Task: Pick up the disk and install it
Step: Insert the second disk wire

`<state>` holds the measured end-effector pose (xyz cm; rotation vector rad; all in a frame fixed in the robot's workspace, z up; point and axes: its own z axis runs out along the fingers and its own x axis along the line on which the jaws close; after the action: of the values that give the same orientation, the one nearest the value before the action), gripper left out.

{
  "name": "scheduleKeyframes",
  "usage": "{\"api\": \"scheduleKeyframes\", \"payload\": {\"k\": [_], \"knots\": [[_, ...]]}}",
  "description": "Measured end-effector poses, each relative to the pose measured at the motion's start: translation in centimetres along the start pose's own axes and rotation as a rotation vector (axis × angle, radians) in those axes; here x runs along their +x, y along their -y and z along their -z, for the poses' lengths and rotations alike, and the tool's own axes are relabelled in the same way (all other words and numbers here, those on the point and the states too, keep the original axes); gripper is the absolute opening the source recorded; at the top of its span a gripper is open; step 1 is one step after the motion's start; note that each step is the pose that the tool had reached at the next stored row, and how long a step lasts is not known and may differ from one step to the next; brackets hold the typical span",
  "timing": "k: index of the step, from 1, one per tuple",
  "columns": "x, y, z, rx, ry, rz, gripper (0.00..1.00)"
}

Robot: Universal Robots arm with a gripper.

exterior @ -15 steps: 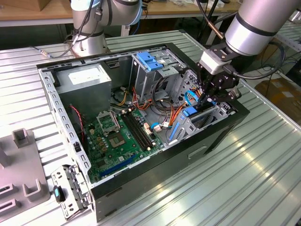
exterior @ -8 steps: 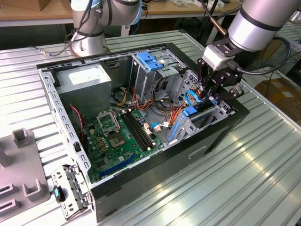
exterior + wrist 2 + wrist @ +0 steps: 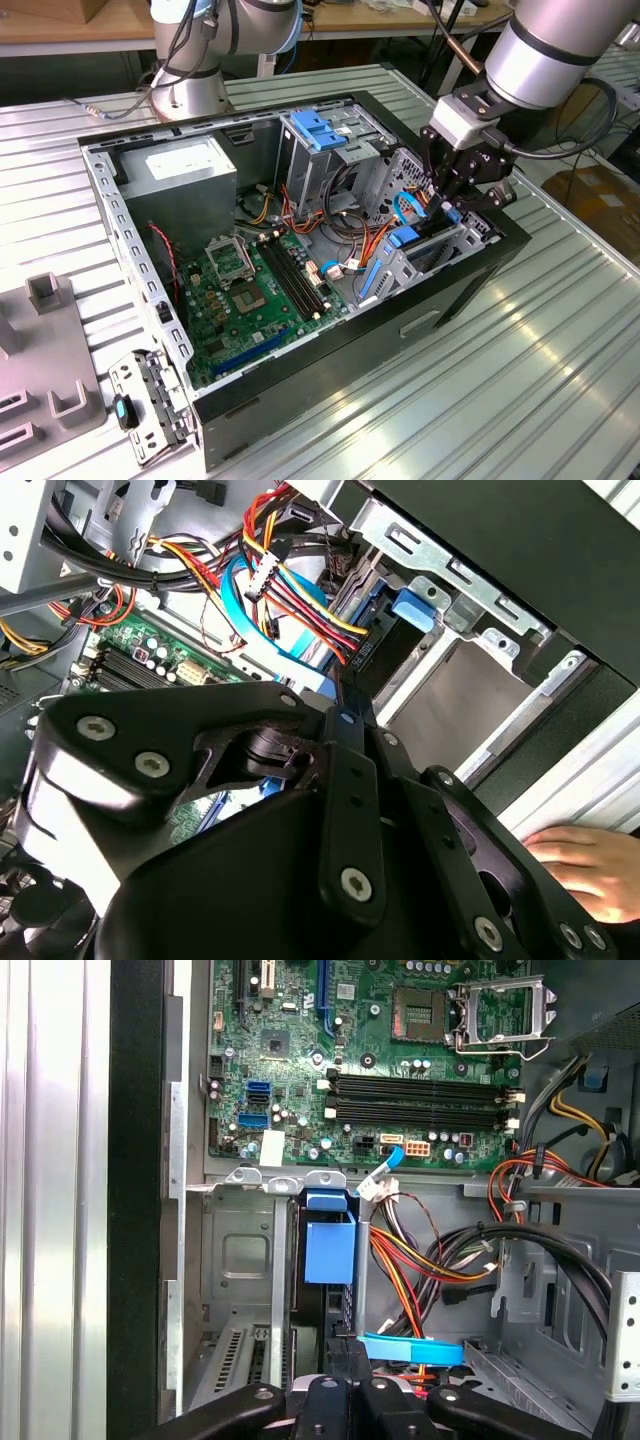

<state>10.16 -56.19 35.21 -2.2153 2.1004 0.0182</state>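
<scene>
The disk (image 3: 330,1250) stands on edge in the drive bay at the end of the open computer case (image 3: 470,285) towards the exterior view's right. Its blue side rail (image 3: 413,608) faces up, and most of its body is hidden in the slot. In the exterior view the disk's blue rail (image 3: 403,238) shows just below my gripper (image 3: 447,205). My gripper (image 3: 345,1355) hangs directly over that bay, fingers pressed together with nothing visibly between them. In the second wrist view my gripper (image 3: 343,702) has its tips at the disk's dark upper edge (image 3: 368,650).
Coloured cable bundles (image 3: 420,1280) and a blue flat cable (image 3: 410,1348) crowd the bay. The motherboard (image 3: 250,290), the power-supply box (image 3: 185,170) and a blue-capped cage (image 3: 320,130) fill the case. A person's hand (image 3: 585,865) rests outside the case wall. A second arm's base (image 3: 190,70) stands behind.
</scene>
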Motion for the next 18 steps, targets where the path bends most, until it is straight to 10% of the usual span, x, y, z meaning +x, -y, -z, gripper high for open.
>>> {"api": "scheduleKeyframes", "payload": {"k": [9,18], "knots": [[0.05,-0.04,-0.69,-0.0001,-0.0004,0.000,0.11],[0.00,0.01,-0.02,-0.0001,-0.0001,0.000,0.11]]}}
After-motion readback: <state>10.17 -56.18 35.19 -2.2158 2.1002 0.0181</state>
